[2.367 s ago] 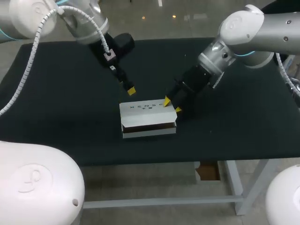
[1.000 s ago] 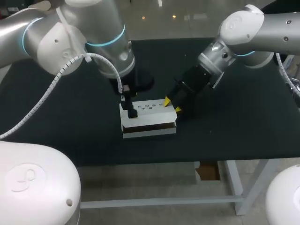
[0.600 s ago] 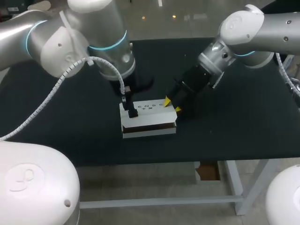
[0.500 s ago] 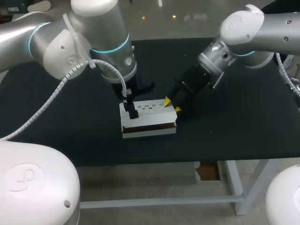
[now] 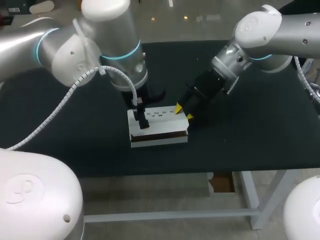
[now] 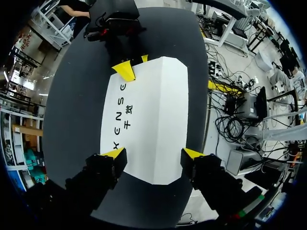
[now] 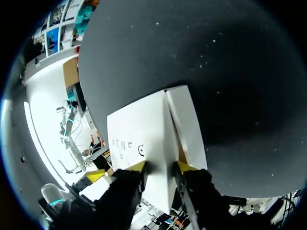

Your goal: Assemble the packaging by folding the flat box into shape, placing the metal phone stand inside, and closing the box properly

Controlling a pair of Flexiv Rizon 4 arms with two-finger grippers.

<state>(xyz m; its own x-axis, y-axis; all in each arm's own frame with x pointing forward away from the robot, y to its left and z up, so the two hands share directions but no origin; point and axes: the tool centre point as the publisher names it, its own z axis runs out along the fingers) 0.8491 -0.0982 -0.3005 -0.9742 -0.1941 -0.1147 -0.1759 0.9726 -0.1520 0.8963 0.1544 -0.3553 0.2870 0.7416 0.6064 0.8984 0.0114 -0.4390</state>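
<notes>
The white box (image 5: 159, 126) lies in the middle of the black table (image 5: 75, 125), lid down, with a dark slit along its front. My left gripper (image 5: 141, 119) points down over the box's left end. In the left wrist view this gripper (image 6: 153, 154) is open, and its yellow fingertips (image 6: 115, 154) stand at the two long edges of the printed lid (image 6: 148, 120). My right gripper (image 5: 183, 113) is at the box's right end. Its fingers (image 7: 139, 167) are part open, astride a white end panel of the box (image 7: 144, 139). The right gripper (image 6: 133, 66) also shows beyond the lid. No phone stand is visible.
Bare black table surface lies on all sides of the box. The table's front edge (image 5: 165, 172) runs close below the box. Both arms hang over the back half of the table.
My left arm has swung in from the back of the table and come down over the box's left end, its fingers narrowing. The right arm and the box have stayed put.
</notes>
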